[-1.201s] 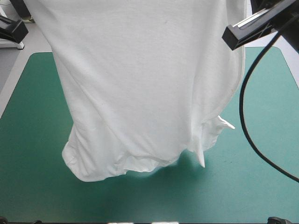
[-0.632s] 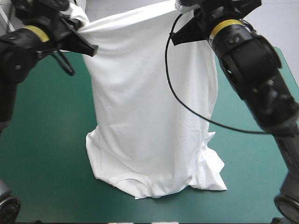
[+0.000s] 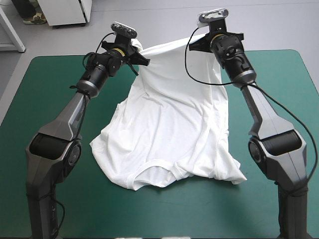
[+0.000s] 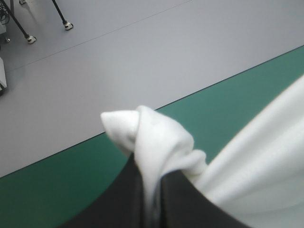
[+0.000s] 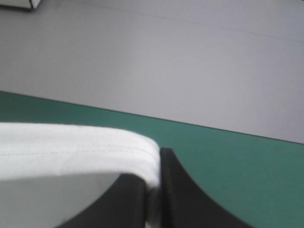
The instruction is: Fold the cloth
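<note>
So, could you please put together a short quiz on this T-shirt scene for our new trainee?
1. True or false: the T-shirt hangs wholly clear of the teal-green cover.
2. Look at the left hand and the right hand. Which is shut on the T-shirt? A) left only B) right only C) both
3. Fill in: the gripped corners are held up toward the table's ____ edge.
Key: 1 false, its lower part lies on the cover; 2 C; 3 far.
</note>
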Robot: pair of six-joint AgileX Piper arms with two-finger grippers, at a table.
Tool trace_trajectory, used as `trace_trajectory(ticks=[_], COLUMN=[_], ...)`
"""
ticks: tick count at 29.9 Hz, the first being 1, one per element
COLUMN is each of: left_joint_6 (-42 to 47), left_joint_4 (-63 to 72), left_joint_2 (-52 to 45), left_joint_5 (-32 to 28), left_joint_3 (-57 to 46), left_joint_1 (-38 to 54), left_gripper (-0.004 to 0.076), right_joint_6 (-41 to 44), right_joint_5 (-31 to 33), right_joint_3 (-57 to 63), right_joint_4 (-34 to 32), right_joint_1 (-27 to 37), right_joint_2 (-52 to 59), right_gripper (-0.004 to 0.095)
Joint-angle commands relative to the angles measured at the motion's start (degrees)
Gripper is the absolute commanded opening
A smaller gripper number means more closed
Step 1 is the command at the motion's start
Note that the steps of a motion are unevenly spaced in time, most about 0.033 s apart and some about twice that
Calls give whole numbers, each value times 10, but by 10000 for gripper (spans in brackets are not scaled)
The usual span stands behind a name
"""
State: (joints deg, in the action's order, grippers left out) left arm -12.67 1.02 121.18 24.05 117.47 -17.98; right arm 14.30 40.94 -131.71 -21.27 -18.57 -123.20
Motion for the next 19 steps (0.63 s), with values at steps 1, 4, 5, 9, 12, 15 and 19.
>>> trace_trajectory(ticks=[1,4,5,9,12,15,19], left_joint_6=[5,25,26,25,25,28,41], left_joint_4=[2,8,12,7,-27,-68,-82], left_joint_2=[-4,15,19,4,-24,-61,-114], left_joint_5=[-92,-120,-124,-73,46,180,319], left_joint_3=[16,16,16,29,60,93,111], left_joint_1=[3,4,7,14,19,19,20], left_gripper=[11,169,239,527,529,507,506], right_joint_6=[0,-1,-1,-3,-3,-9,-45], right_joint_5=[-57,-61,-59,-4,57,136,246], right_joint_3=[-16,-16,-16,-18,-19,-19,-19], right_joint_4=[-13,16,29,29,24,24,35], right_joint_1=[6,13,18,28,28,28,28], right_joint_2=[-2,-22,-25,-13,22,71,125], right_gripper=[20,312,436,946,923,884,816])
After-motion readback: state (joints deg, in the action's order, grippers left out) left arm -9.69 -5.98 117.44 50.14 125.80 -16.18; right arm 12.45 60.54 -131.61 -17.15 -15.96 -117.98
